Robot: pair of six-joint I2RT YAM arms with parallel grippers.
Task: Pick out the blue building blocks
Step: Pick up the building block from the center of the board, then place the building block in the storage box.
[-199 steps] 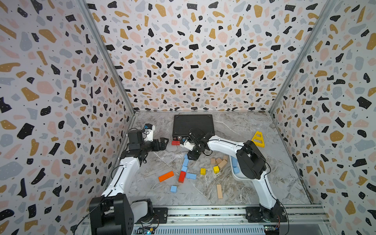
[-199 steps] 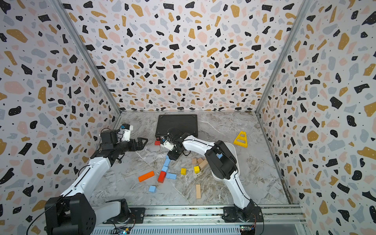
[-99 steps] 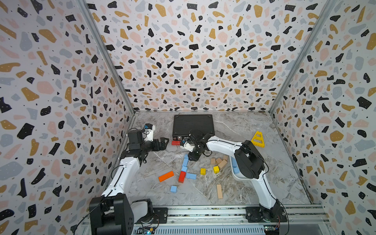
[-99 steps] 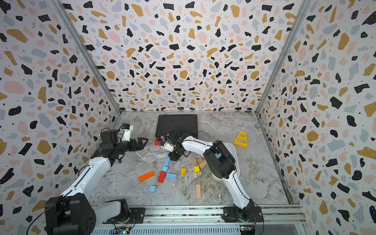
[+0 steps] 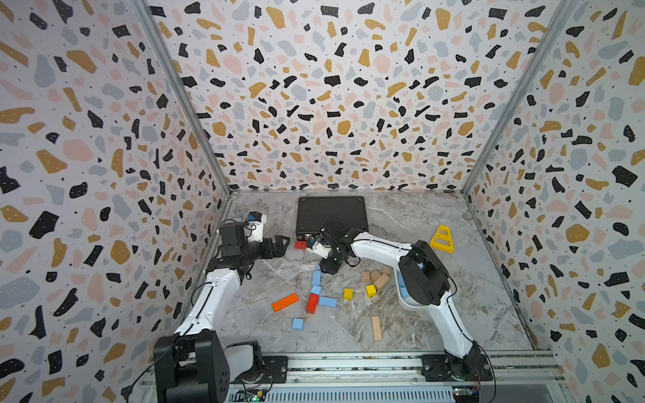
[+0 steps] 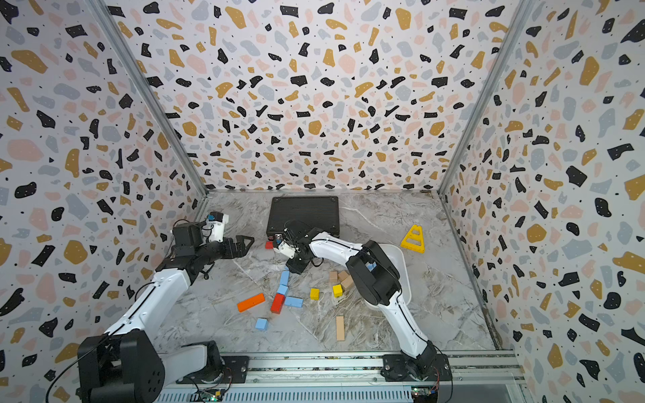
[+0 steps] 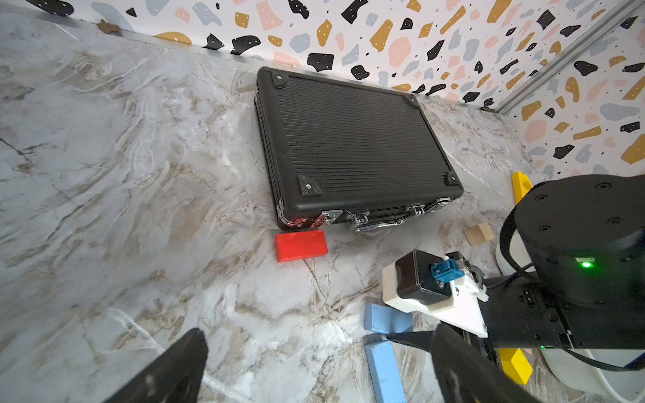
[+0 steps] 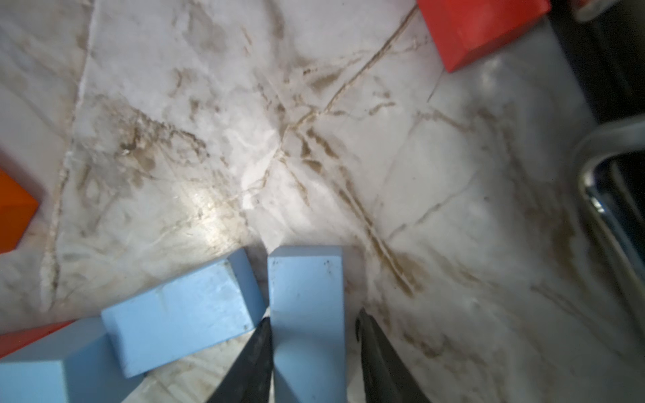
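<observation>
**Left to right:** The left fingers hang spread wide above the bare marbled tabletop, gripping nothing and well apart from the scattered blocks. In both top views they point toward a small red block, which lies just in front of the closed black case by the back wall.

Nearer the front, an orange bar lies alone, and a lone blue cube sits closer to the front edge. Next comes the main run of blue building blocks: a bar, a small cube at its front end, and a flat bar just beside a red bar.

At the far end of that run, the right fingers reach down and straddle one more blue bar lying on the tabletop. In the right wrist view one finger rests against its side, while a sliver of marble shows between the block and the other finger. The fingers are therefore narrowly parted around it, not clamped. A second blue bar lies at an angle just beside it.

Right of centre sit two yellow cubes and a cluster of tan wooden blocks, with a tan bar toward the front. Behind the right arm's elbow stands a white tub. More blue blocks show inside it, mostly hidden by the arm. Farthest right, a yellow triangular frame sits near the side wall.
</observation>
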